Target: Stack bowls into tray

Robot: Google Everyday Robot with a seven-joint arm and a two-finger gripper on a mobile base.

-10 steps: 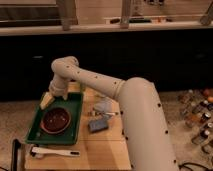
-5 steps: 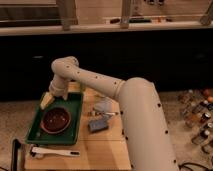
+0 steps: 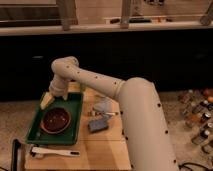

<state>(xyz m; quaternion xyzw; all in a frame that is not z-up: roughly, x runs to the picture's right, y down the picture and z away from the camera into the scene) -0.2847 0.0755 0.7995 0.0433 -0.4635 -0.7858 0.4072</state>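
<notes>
A dark reddish-brown bowl lies in the dark-green tray at the left of the wooden table. I cannot tell whether it is one bowl or a stack. My gripper hangs at the end of the white arm over the tray's far left corner, just beyond the bowl. A pale yellowish object sits at the gripper's tip.
A grey rectangular block lies on the wood right of the tray, with a pale blue-white item behind it. A white utensil lies in front of the tray. Bottles stand on the floor at the right. A dark counter runs behind.
</notes>
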